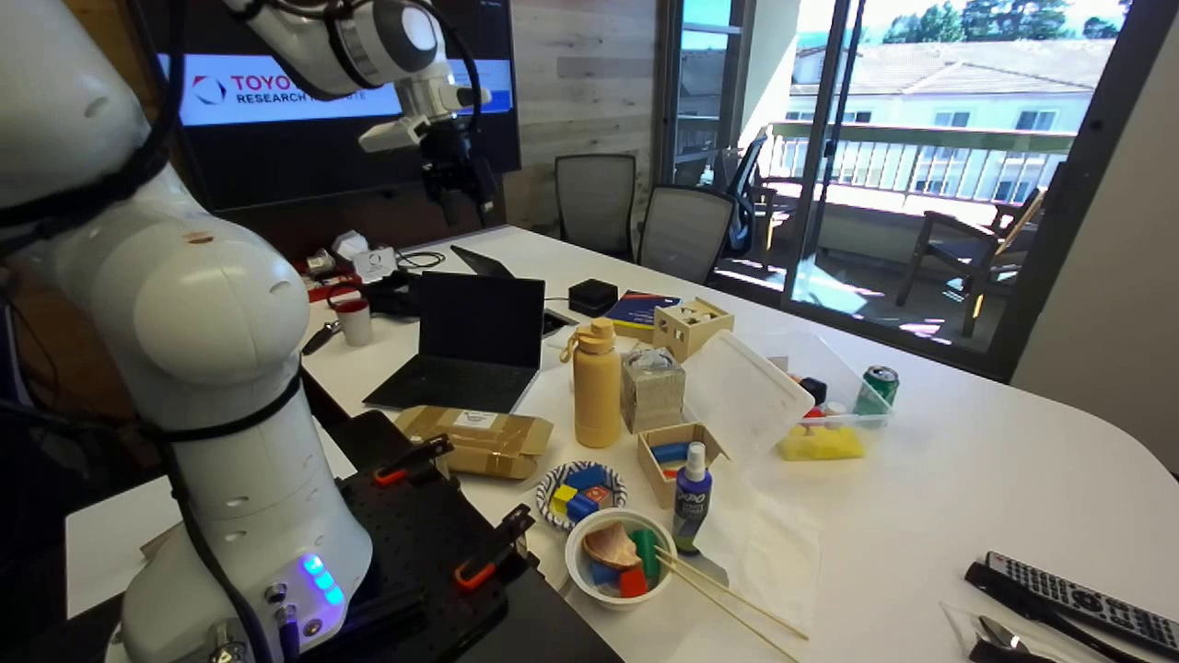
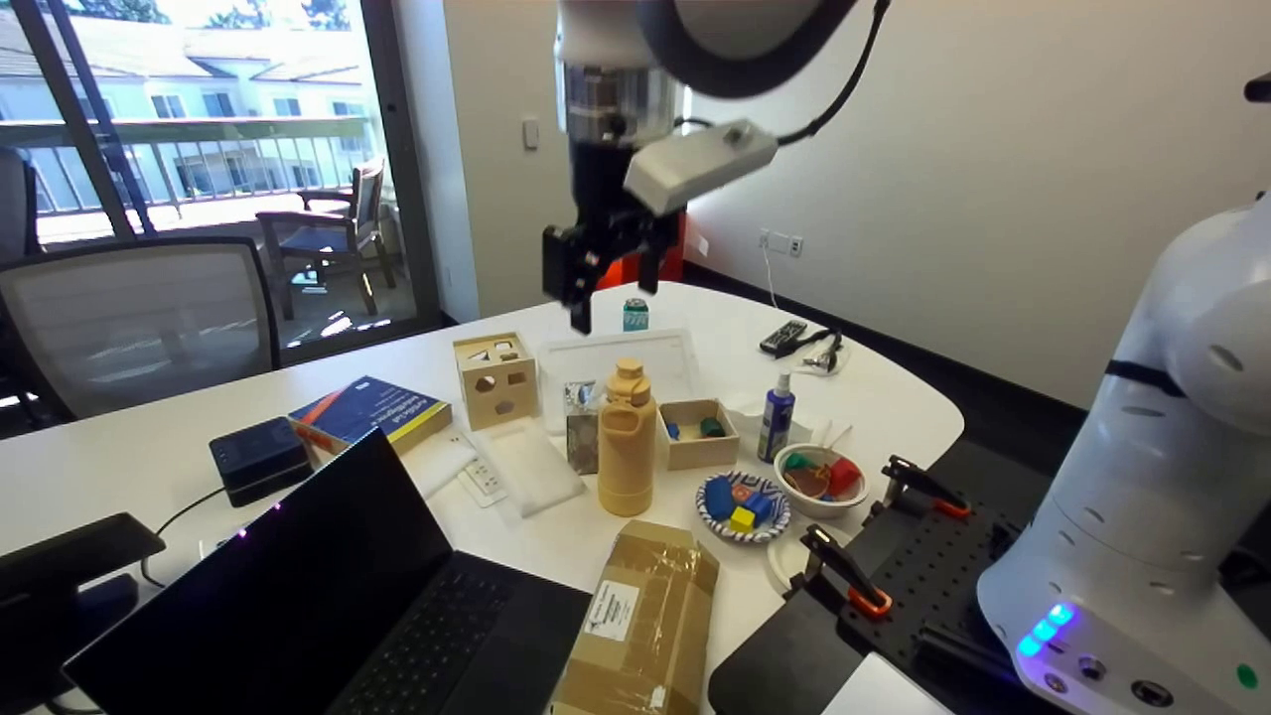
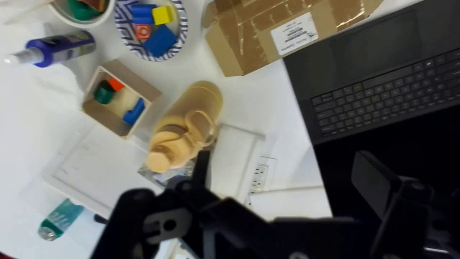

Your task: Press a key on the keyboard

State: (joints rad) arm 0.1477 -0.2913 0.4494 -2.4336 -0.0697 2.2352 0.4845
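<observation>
Black at the gripper (image 3: 284,165), with pads (image 3: 370,181) spread well apart and nothing held, high above the table (image 3: 260,93). Below, toward the right of the wrist view and not yet reached, find the keyboard (image 3: 388,95), sunk in the flat deck of an unfolded laptop (image 1: 474,341). Likely light to press and quick to spring back, with low, stiff caps of short travel. No hold needed: aim for the middle of one key, best with fingers brought together into a single narrow tip, and push straight down. Probably slim enough to slide on the smooth top under a sideways shove, so stay vertical. Treat the dark screen (image 2: 288,586), raised behind the key rows, as fragile; come in over the palm rest (image 3: 312,77), away from its base. Expect the easiest room there and along the deck's side edge, above the strip of table toward the tall yellow bottle (image 2: 628,457); pass that high, being upright and probably easy to tip. Meet a cardboard package (image 3: 266,32) along the palm rest's front edge, touching or just beside, unclear which. Mind the table's edge too, near a front corner of the laptop in an exterior view. Farther out, beyond the screen, a black box (image 2: 260,460) and a book (image 2: 372,415).
</observation>
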